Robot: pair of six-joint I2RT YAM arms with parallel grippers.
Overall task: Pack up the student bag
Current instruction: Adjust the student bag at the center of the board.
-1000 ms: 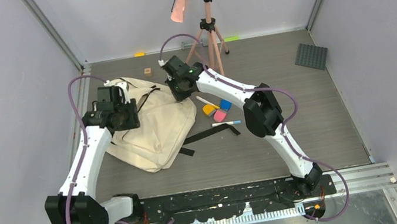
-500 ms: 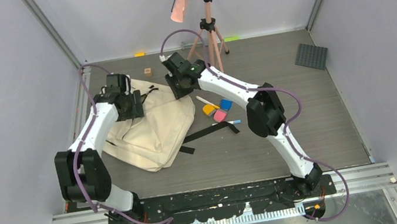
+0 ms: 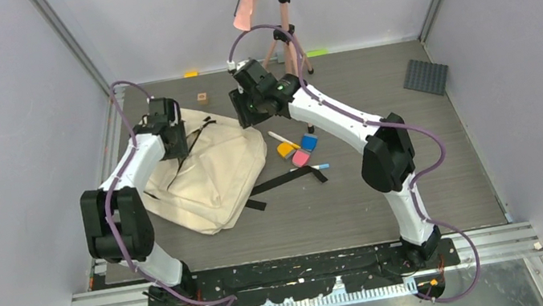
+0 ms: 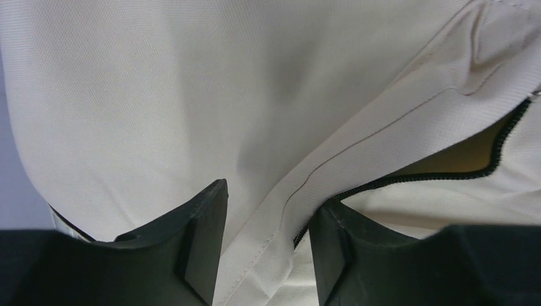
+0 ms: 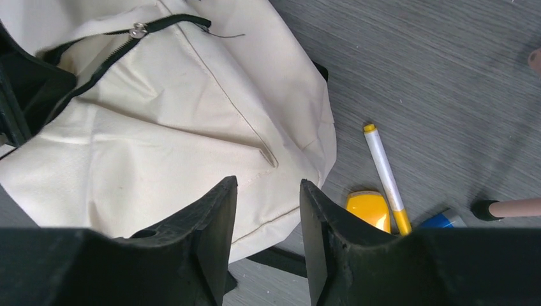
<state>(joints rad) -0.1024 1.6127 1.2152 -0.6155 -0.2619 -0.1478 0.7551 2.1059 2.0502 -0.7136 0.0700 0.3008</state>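
Observation:
The student bag [image 3: 210, 170], cream canvas with a black zip, lies flat at the left of the floor. My left gripper [image 3: 172, 132] is pressed down at its far left end. In the left wrist view its jaws [image 4: 273, 194] stand apart, with the bag's seamed zip edge [image 4: 357, 153] running between them; the zip [image 4: 434, 176] gapes a little. My right gripper [image 3: 255, 107] hovers over the bag's far right corner. It is open [image 5: 268, 182] with nothing between its fingers, and cream canvas [image 5: 159, 127] shows below.
A white marker [image 3: 282, 137], yellow [image 3: 285, 149], blue [image 3: 308, 142] and pink [image 3: 301, 157] pieces and a blue pen [image 3: 309, 168] lie right of the bag. A black strap [image 3: 289, 181] trails out. A tripod [image 3: 286, 45] stands behind, a grey plate [image 3: 426, 77] far right.
My right gripper has opened and lifted off the bag's top corner. My left arm has reached further back along the bag, its elbow swinging back with it.

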